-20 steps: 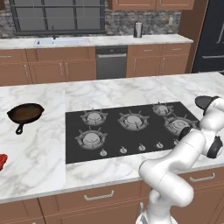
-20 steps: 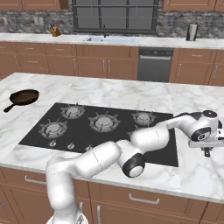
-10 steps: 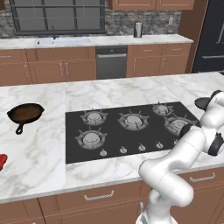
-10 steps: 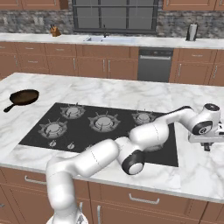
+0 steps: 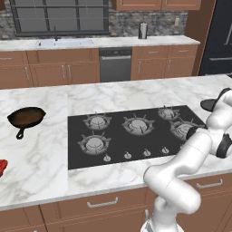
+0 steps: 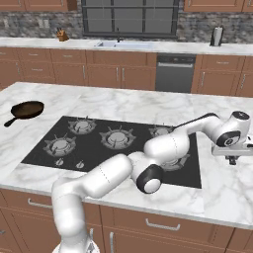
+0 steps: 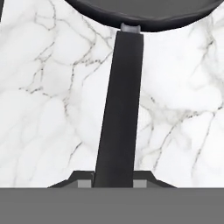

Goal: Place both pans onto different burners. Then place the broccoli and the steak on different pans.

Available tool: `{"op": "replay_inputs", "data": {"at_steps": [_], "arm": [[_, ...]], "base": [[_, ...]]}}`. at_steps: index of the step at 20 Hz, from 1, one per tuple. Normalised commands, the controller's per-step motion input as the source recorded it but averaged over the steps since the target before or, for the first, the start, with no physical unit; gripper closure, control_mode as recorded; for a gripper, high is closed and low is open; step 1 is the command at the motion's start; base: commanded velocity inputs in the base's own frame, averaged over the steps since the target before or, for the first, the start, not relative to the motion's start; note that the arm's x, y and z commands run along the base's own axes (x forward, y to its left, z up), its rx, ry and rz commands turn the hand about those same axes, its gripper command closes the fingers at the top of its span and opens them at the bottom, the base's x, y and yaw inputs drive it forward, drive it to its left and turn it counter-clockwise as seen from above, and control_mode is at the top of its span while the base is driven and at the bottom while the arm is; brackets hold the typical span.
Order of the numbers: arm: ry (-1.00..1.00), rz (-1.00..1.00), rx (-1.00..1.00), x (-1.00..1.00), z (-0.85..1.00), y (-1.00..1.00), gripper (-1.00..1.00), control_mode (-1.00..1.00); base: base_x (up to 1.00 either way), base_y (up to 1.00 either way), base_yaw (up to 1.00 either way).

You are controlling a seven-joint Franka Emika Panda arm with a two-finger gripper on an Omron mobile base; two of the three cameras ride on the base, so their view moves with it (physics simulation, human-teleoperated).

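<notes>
The hand view looks down on the near-black pan (image 7: 140, 11), whose long black handle (image 7: 120, 109) runs between my finger tips. My gripper (image 7: 113, 181) is shut on that handle over white marble. This pan (image 5: 208, 105) is just above the counter right of the cooktop, partly behind my arm, and my gripper (image 6: 231, 159) hangs there too. The rust-brown pan (image 5: 26, 117) (image 6: 27, 109) rests on the counter far left of the burners (image 5: 94, 143). The red steak (image 5: 2, 166) shows at the left edge. The broccoli is out of view.
The black cooktop (image 6: 104, 150) carries several grated burners and a row of small front knobs (image 5: 127, 155). My white arm stretches across its right side. Behind the island are a sink counter, a dishwasher (image 5: 115, 64) and a dark fridge (image 5: 222, 41).
The jaws have closed the last small bit onto the pan handle. The hand has risen slightly, lifting the near-black pan a little; the rust-brown pan stays where it was.
</notes>
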Motion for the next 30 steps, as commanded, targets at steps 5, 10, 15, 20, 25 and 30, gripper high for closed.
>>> {"op": "replay_inputs", "data": {"at_steps": [5, 10, 15, 20, 25, 30], "arm": [[-0.04, 0.0, 0.02, -0.01, 0.24, 0.31, 1.0, -1.0], [0.0, 0.0, 0.03, -0.13, 0.34, 0.4, 1.0, -1.0], [-0.04, 0.0, 0.0, -0.01, 0.2, 0.07, 1.0, -1.0], [-0.13, 0.01, 0.0, 0.03, -0.06, 0.15, 1.0, -1.0], [-0.06, 0.13, 0.0, 0.17, -0.03, 0.42, 1.0, -1.0], [-0.03, 0.21, 0.0, 0.08, 0.0, 0.52, 1.0, -1.0]], "base": [[0.0, 0.0, 0.0], [0.0, 0.0, 0.0], [0.0, 0.0, 0.0], [0.0, 0.0, 0.0], [0.0, 0.0, 0.0], [0.0, 0.0, 0.0]]}}
